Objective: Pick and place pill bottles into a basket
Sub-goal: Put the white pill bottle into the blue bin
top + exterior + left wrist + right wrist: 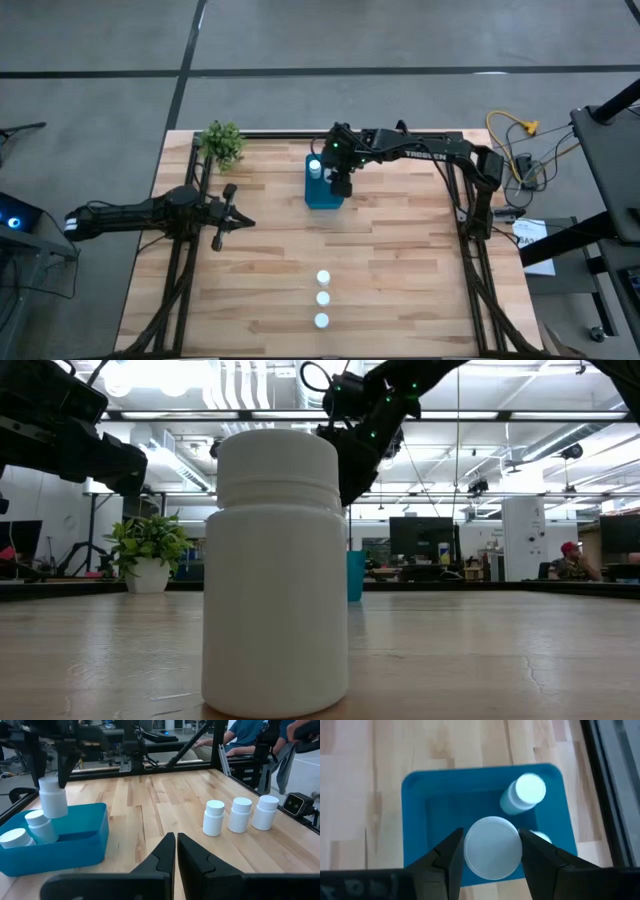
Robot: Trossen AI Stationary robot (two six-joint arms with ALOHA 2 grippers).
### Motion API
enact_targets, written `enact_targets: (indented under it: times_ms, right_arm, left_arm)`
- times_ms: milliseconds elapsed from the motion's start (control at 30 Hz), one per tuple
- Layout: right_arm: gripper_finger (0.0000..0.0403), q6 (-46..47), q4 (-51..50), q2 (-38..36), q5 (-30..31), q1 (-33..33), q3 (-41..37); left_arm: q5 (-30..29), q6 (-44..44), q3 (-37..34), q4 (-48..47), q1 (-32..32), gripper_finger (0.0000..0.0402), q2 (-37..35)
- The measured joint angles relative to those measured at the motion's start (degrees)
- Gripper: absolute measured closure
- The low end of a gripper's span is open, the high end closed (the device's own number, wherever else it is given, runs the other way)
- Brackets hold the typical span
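Observation:
The teal basket point(322, 190) stands at the table's far middle. It holds two white pill bottles point(42, 825) point(14, 838). My right gripper point(341, 184) hangs over the basket, shut on a third bottle point(492, 848). Three more bottles point(323, 277) point(323, 298) point(321, 320) stand upright in a row near the table's near edge. The nearest one fills the low view point(276, 570). My left gripper point(176, 847) waits shut and empty at the table's left point(236, 216). My right gripper pinches the bottle between its two fingers point(451, 852), one on each side of its top part near the cap point(50, 784). The fingers come from above, pointing down. The bottle hangs upright under them, still above the basket.
A small green plant point(223, 141) in a white pot stands at the far left corner. Dark frame bars point(180, 260) run along the table's left and right sides. People sit beyond the table's edge in the left wrist view point(250, 732).

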Motion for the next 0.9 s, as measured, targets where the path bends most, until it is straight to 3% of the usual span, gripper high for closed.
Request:
enact_targets:
  times_ms: [900]
  right_arm:
    - [0.0255, 0.0, 8.4, 0.1, -5.9, -3.0, -10.4]
  left_arm:
    - [0.0, 0.0, 0.0, 0.0, 0.0, 0.0402, 0.0]
